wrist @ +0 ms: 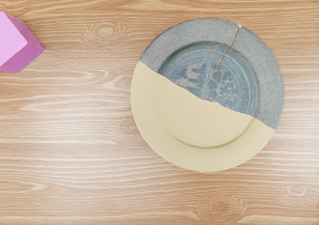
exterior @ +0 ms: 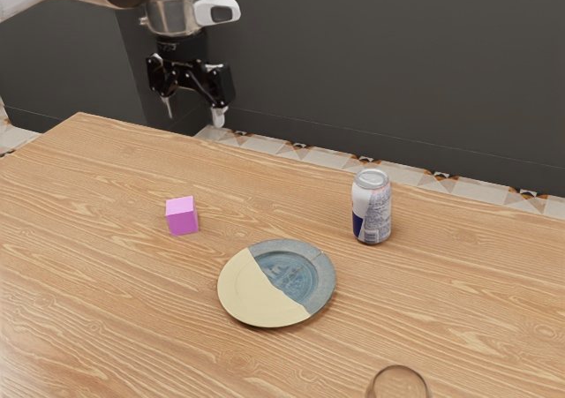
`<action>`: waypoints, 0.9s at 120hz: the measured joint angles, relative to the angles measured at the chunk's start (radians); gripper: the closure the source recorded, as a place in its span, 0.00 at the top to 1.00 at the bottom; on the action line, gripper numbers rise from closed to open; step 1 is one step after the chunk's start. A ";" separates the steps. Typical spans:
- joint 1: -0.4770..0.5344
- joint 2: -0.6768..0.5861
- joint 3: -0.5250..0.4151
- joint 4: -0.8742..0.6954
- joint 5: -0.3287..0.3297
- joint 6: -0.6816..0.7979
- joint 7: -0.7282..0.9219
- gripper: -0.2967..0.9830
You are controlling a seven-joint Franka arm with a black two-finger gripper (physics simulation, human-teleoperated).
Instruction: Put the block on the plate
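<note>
Plainly, in the exterior view the pink block [exterior: 182, 216] sat on the wooden table [exterior: 106, 327], off the plate [exterior: 277, 283], to its side toward the exterior view's left. The gripper [exterior: 194, 118] hung in the air beyond the plate, its fingers [exterior: 219, 116] spread apart with nothing between them. A can [exterior: 372, 207] stood upright near the plate, toward the exterior view's right, and a curved glass rim [exterior: 398, 367] showed on the nearer side of the plate.

In the wrist view the block lay apart from the plate, cut off by the picture's border, with a corner pointing roughly plateward. A thin seam [wrist: 225, 54] ran across the plate's blue-grey part (decoration or damage, I could not tell).

The step in hand, as I judged it, was the approach to the block. The view was centred closer to the plate than to the block, so coming down without moving across first would probably have missed the block — or struck the plate. Fingers closing out of line with the block's faces might have caught its corners and twisted it loose. Later, letting go over the plate's raised edge could have left the block tilted, or sliding off.
</note>
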 joint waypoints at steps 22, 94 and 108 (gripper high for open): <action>-0.008 0.001 0.008 0.001 0.013 0.003 0.001 0.77; -0.054 0.483 0.482 0.291 -0.153 -0.021 -0.071 0.77; -0.058 0.465 0.489 0.165 -0.190 0.110 -0.044 0.77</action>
